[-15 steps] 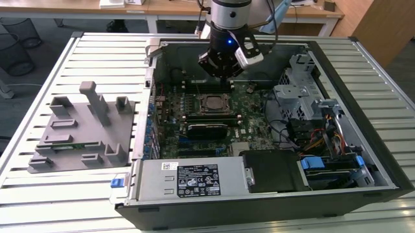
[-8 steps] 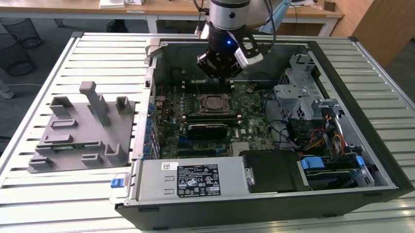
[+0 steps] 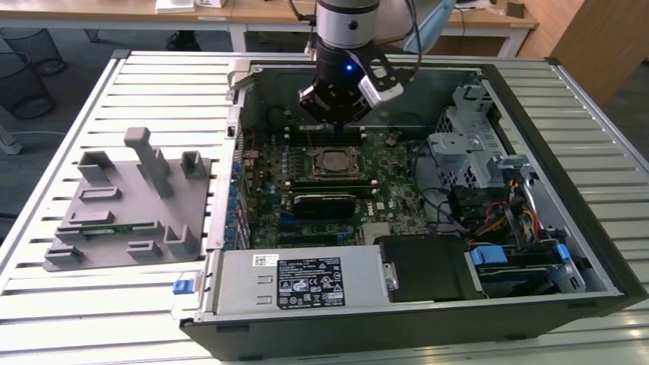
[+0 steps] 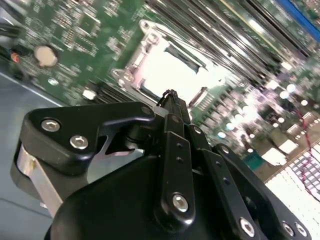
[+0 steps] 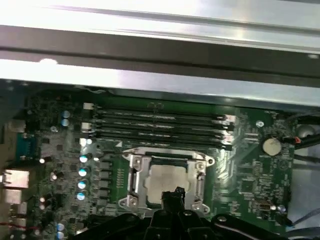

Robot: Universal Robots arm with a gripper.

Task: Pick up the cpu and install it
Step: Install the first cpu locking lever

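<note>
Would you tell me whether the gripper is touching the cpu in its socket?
Cannot tell. In the first wrist view the gripper overlaps the cpu, so no gap or contact shows plainly.

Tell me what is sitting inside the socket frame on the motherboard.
The cpu lies flat inside the socket frame, pale metal top showing. The gripper covers its near edge.

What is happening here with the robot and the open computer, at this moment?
The end effector of the one robot arm hangs inside the open black computer case, above the green motherboard. The small square silvery-grey cpu lies in the metal socket frame. A grey plastic tray lies on the exterior view's left.
</note>
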